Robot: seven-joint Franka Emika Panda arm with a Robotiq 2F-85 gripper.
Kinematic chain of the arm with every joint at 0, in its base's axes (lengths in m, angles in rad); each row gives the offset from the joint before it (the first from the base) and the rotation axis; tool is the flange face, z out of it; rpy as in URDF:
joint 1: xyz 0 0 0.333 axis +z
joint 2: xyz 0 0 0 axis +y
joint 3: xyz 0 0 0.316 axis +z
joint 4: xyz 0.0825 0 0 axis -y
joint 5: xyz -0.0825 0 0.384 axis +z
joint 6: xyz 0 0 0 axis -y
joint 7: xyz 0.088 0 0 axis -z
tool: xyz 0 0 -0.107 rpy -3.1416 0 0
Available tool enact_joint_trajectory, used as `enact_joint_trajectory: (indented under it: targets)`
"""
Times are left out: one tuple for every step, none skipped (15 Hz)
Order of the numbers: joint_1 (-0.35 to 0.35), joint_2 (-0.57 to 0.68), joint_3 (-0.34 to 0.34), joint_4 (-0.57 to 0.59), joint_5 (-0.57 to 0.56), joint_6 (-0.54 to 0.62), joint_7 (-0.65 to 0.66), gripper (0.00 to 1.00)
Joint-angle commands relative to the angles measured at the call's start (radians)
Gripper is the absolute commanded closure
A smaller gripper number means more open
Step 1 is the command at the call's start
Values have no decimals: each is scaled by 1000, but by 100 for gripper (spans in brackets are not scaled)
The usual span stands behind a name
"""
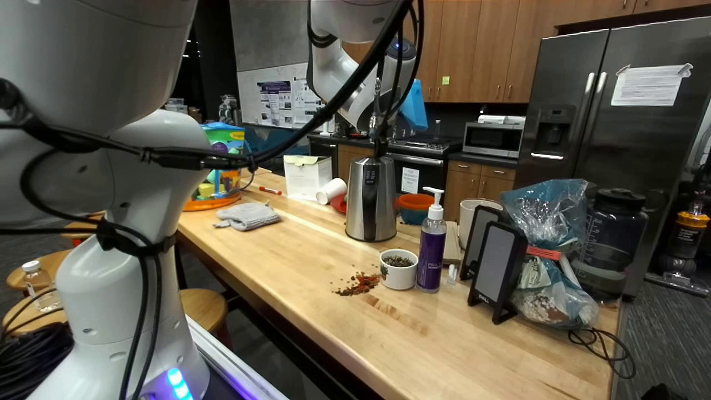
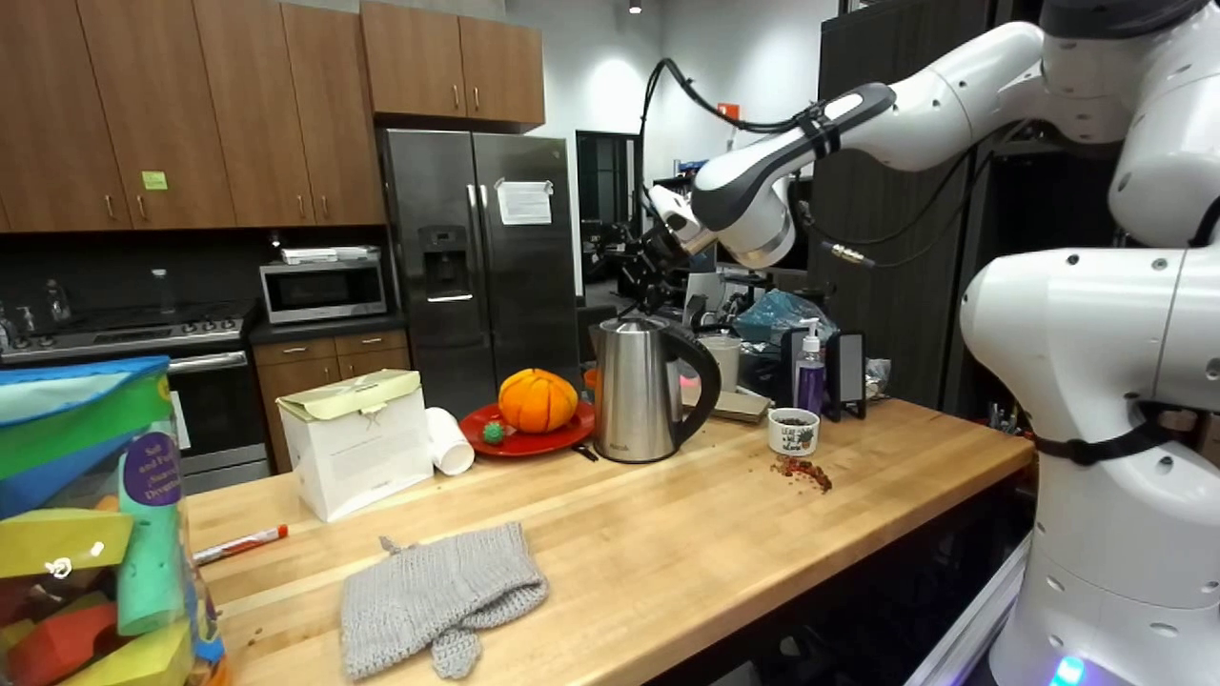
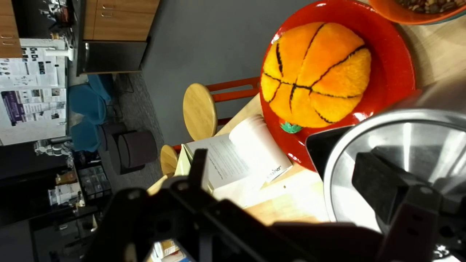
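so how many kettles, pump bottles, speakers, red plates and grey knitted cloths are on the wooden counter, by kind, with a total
Kettle: 1
Pump bottle: 1
Speakers: 2
Red plate: 1
Grey knitted cloth: 1
Total: 6

1. I'm looking at a kettle (image 2: 634, 395), its silvery metal body shining and tapering toward the top.
2. Its curved black handle (image 2: 708, 383) is jutting out to the right in an exterior view.
3. It's standing upright on the wooden counter (image 2: 667, 553), beside a red plate (image 2: 548, 445) and beneath my claw (image 3: 282, 161).
4. Its round metal lid (image 2: 634, 325) is looking closed.
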Motion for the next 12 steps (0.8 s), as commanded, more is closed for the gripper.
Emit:
enact_joint_trajectory:
  targets:
    - [37,104,-36,20,-18,-24,58,0]
    - [41,118,-38,21,-20,-22,63,0]
    - [40,127,-33,20,-22,-25,67,0]
    - [39,132,-28,21,-23,-26,69,0]
    - [26,140,-13,17,-25,-28,71,0]
    - [15,149,0,13,-25,-27,75,0]
    - [-4,162,21,5,-28,-24,78,0]
    - [-25,171,45,-3,-30,-21,79,0]
    - [-51,179,76,-12,-32,-18,78,0]
    - [-83,186,114,-22,-35,-10,76,0]
    - [-132,182,172,-38,-40,-3,70,0]
    - [-178,181,225,-52,-46,4,66,0]
